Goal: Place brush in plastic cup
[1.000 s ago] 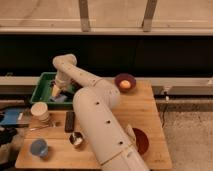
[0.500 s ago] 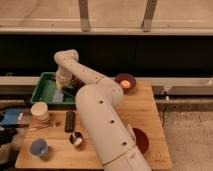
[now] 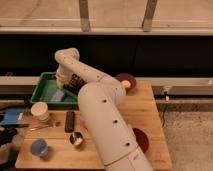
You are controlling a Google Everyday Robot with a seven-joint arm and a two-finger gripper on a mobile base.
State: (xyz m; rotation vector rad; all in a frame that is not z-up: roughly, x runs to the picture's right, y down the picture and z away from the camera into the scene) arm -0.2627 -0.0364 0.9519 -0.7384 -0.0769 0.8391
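The white arm (image 3: 100, 115) rises from the desk's (image 3: 145, 112) front edge and bends back to the far left corner. The gripper (image 3: 64, 84) hangs over the green tray (image 3: 46, 89) there; whether the jaws are open or closed cannot be told. The brush (image 3: 76, 82) shows as a dark reddish shape just beside the gripper, above the tray's right side. A pale plastic cup (image 3: 39, 111) stands near the left edge, with a flat black bar (image 3: 69, 121) beside it.

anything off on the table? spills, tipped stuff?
Nothing stands out. The cup, the black bar and the blue cup sit on the table with no spill in sight. The gripper is over the green tray.
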